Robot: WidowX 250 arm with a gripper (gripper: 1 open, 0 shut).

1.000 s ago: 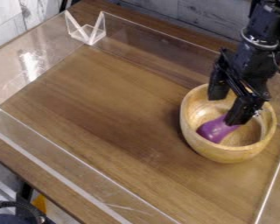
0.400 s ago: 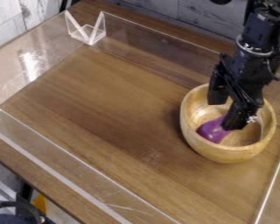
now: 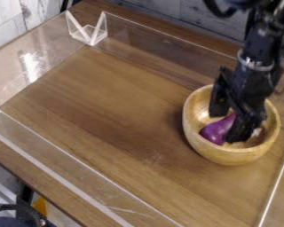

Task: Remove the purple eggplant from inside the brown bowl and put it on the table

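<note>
Gripper (image 3: pixel 240 120) is lower than a second ago: the black fingers (image 3: pixel 248 123) now reach slightly deeper inside the brown bowl (image 3: pixel 199 135), where they already were before. Fingers are spread wide apart, pointing straight down, straddling the purple eggplant (image 3: pixel 216 132). Can't tell whether either finger touches it; frame is a bit blurred there.

Eggplant hasn't moved: same spot in the bowl's hollow, toward the bowl's 9 o'clock side, partly hidden by the near finger. Its stem tip isn't visible.

Bowl unchanged too, sitting at about 4 o'clock on the table (image 3: pixel 109 97), close to the right-hand clear plastic wall (image 3: pixel 279 177).

Folded clear plastic piece (image 3: pixel 86 27) sits at the 11 o'clock corner of the table, same as before, well apart from the bowl. Rest of the tabletop looks the same across frames.
</note>
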